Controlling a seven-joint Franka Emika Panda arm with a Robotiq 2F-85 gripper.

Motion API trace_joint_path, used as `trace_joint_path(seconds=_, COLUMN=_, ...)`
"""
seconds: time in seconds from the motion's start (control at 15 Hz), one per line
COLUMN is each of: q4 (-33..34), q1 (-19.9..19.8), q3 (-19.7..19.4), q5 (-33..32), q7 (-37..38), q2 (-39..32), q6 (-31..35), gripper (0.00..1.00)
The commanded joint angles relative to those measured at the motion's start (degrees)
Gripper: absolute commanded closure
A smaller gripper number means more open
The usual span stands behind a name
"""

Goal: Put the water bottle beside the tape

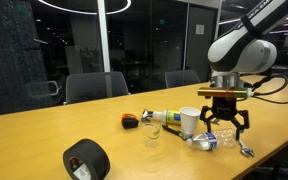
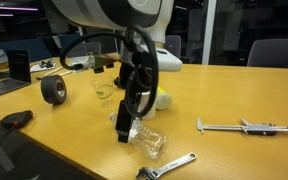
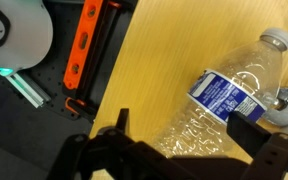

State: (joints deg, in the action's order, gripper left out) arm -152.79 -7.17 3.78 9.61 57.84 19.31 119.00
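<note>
Water bottle (image 3: 224, 100) flat under the spread end effector (image 1: 224, 131), white cup (image 1: 188, 120), glass (image 1: 152, 134) and wrench (image 1: 246, 151) close by, tape (image 1: 86, 160) well apart.

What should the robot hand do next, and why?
Probably lower a little and close on the water bottle. The gripper looks open and hangs just above the bottle, which lies on its side on the table, not yet gripped. The tape sits far off along the table, so grabbing must come first.
</note>
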Motion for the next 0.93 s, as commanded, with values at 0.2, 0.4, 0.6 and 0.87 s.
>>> trace_joint_path(seconds=0.2, q4=-0.43, q1=-1.74, q3=-0.96, q5=1.02, q7=16.74, q2=-1.10, q6=2.26, gripper=0.00)
trace_joint_path(seconds=0.4, q4=-1.10, q1=-1.85, q3=-1.39, q5=1.07, q7=23.11, q2=-1.17, q6=2.36, gripper=0.00)
trace_joint_path(seconds=0.6, q4=-1.56, q1=-1.42, q3=-2.07, q5=1.27, q7=25.36, q2=-1.73, q6=2.38, gripper=0.07)
trace_joint_path(seconds=0.87, q4=-2.07, q1=-0.91, q3=-2.58, q5=1.26, q7=24.58, q2=-2.68, q6=2.71, gripper=0.38)
